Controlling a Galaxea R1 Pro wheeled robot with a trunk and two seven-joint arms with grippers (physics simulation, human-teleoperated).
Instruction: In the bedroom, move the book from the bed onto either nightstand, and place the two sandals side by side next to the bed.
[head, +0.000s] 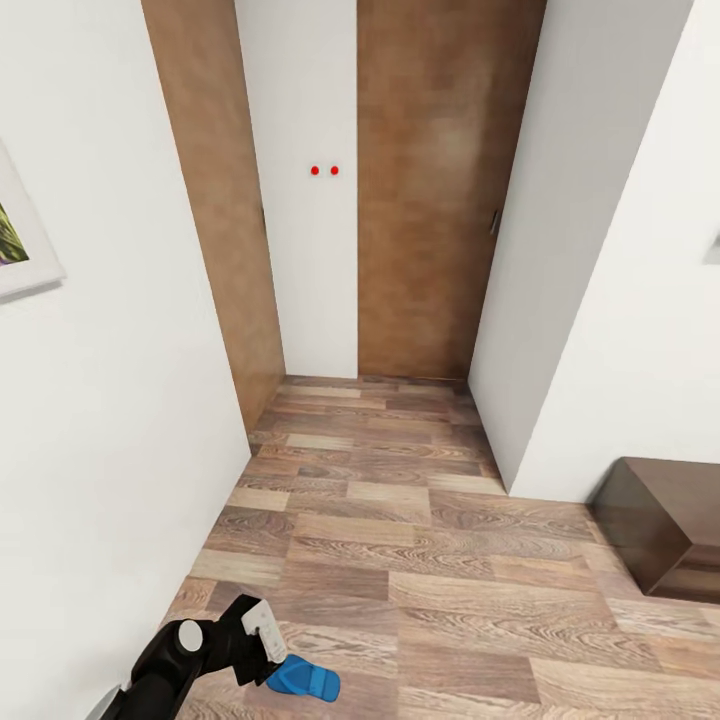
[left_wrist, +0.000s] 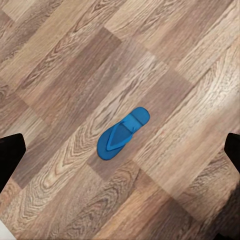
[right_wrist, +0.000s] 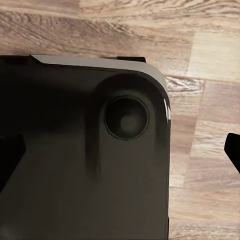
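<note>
One bright blue sandal (head: 305, 680) lies flat on the wood-plank floor at the bottom left of the head view. My left gripper (head: 268, 652) hangs just above it, pointing down. In the left wrist view the sandal (left_wrist: 122, 133) lies alone on the planks between the two dark fingertips (left_wrist: 11, 155), which stand wide apart, so the left gripper (left_wrist: 120, 155) is open and empty. My right gripper (right_wrist: 120, 152) is also open, over my own black base (right_wrist: 85, 150). The other sandal, the book and the bed are out of view.
White walls close in on the left (head: 110, 400) and right (head: 640, 300), forming a short corridor that ends at brown wooden doors (head: 430, 200). A low dark brown wooden piece of furniture (head: 665, 535) stands at the right edge; I cannot tell whether it is a nightstand.
</note>
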